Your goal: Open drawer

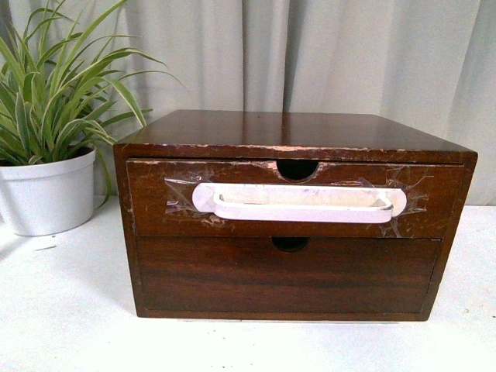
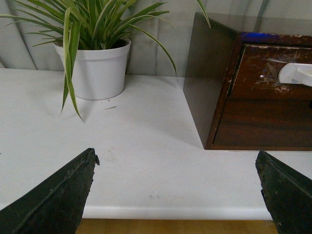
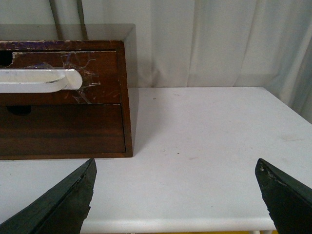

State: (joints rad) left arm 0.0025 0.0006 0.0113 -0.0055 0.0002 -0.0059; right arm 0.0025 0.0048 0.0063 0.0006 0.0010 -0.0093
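Note:
A dark brown wooden chest (image 1: pixel 294 128) stands on the white table. Its upper drawer (image 1: pixel 155 205) is shut and flush, with a long white plastic handle (image 1: pixel 298 203) taped across it and a half-round notch (image 1: pixel 297 168) in its top edge. That drawer (image 2: pixel 253 73) also shows in the left wrist view, and the drawer (image 3: pixel 105 73) with its handle end (image 3: pixel 44 80) in the right wrist view. My left gripper (image 2: pixel 176 161) is open, well short of the chest near the table's front edge. My right gripper (image 3: pixel 175 168) is open over bare table beside the chest. Neither arm shows in the front view.
Below the handled drawer sits a plain drawer front (image 1: pixel 287 275) without a handle. A spider plant in a white pot (image 1: pixel 46 190) stands left of the chest, the pot (image 2: pixel 97 70) also in the left wrist view. Grey curtains (image 1: pixel 325 54) hang behind. White table (image 3: pixel 209 131) stretches right of the chest.

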